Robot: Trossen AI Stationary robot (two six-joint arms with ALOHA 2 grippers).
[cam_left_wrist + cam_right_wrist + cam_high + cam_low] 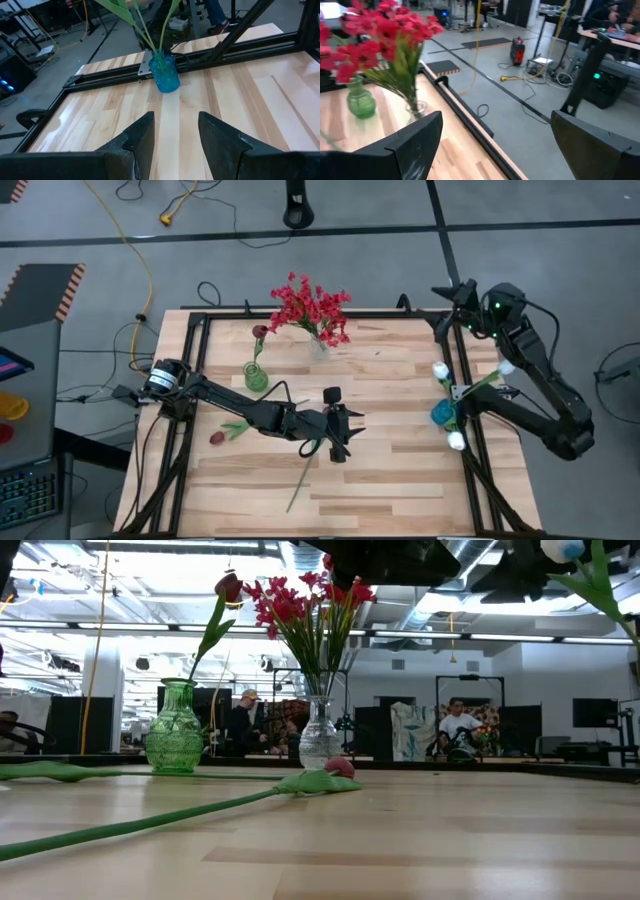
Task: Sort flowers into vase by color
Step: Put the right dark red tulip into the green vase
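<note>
The left gripper [345,435] is over the middle of the table [400,480], its arm stretched out from the left edge. Its fingers [142,137] stand a little apart and nothing is between them. In the left wrist view they point toward the blue vase [165,75], which is well apart from them at the right side of the table.

A loose flower stem [300,485] lies on the wood below this gripper, running toward the near edge. A maroon bud [218,437] with leaves lies on the table to the left of the gripper, beside the arm. The gripper is well above the stem and does not touch it.

The red flowers [312,308] stand in a clear vase [318,346] at the far side. One maroon flower [260,332] stands in the green vase [256,375] near it. White buds [441,370] are in the blue vase.

The right gripper [458,298] is moving at the far right corner of the table, fully spread and holding nothing.
</note>
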